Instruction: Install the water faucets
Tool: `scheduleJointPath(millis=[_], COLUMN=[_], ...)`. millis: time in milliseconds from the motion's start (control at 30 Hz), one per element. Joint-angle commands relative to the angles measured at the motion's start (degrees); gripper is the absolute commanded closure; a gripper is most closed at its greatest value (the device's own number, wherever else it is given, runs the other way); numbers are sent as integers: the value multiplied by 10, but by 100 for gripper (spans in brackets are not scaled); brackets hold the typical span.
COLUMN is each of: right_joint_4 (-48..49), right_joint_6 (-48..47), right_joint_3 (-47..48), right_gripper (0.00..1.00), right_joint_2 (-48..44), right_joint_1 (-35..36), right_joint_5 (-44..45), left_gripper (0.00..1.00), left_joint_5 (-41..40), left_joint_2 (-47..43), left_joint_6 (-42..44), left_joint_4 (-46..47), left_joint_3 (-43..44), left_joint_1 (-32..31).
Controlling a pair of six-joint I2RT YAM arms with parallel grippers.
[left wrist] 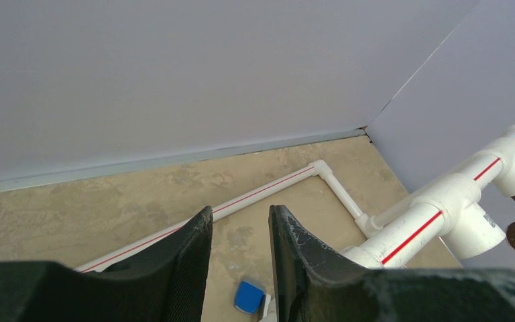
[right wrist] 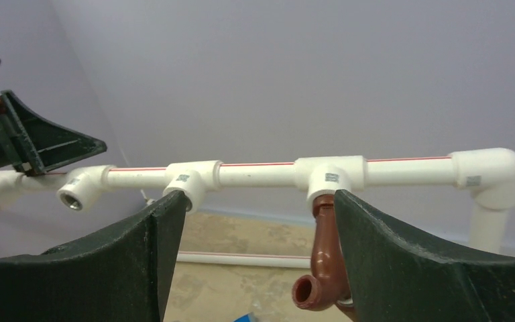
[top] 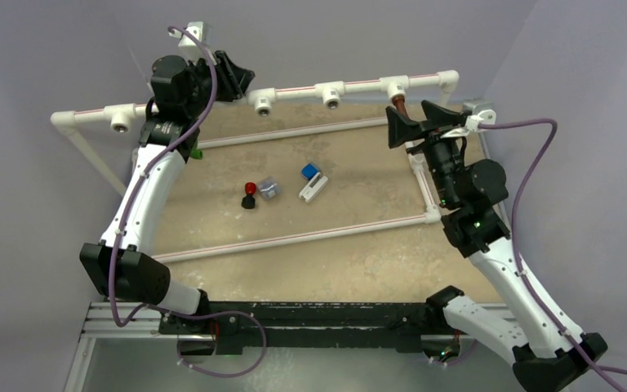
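The right claw [right wrist: 256, 196] stands open around the brown faucet [right wrist: 324, 258] hanging from a tee [right wrist: 328, 176]; if loosely seated, it could drop out. The left claw [left wrist: 241, 209] is part-open, empty.

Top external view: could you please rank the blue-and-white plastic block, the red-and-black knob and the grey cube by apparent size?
1. Blue-and-white plastic block.
2. Red-and-black knob and grey cube look about alike, so I leave them tied.

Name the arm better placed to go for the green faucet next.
Left, likely. The green faucet shows right beside the left arm. The right gripper is at the far end of the pipe, jaws open either side of the reddish-brown faucet in its tee.
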Motion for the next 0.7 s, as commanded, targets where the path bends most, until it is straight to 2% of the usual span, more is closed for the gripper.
scheduleJointPath(millis=[0,200,233,267,300,500,667], right_joint_4=[-29,-77,-84,-92,-100,-146,-170], right_joint_6=[-40,-40,-37,-33,-28,11,56], right_joint_3=[35,45,43,40,37,-7,-66], right_gripper=[18,16,14,5,2,1,2], right_joint_2=[-20,-50,-57,-64,-70,-108,-138], right_joint_1=[1,1,1,1,1,1,1], right_joint_5=[52,113,117,122,127,133,145], left_gripper=[65,65,65,65,65,65,64], left_joint_5=[10,11,11,11,11,8,19], left_joint_2=[12,13,14,14,14,12,-12], left_joint_6=[1,-6,-8,-11,-12,-25,-46], left_joint_4=[-73,-71,-72,-71,-68,-48,-6], left_joint_3=[-7,20,29,41,46,99,101], left_joint_1=[-1,-1,-1,-1,-1,-1,-1])
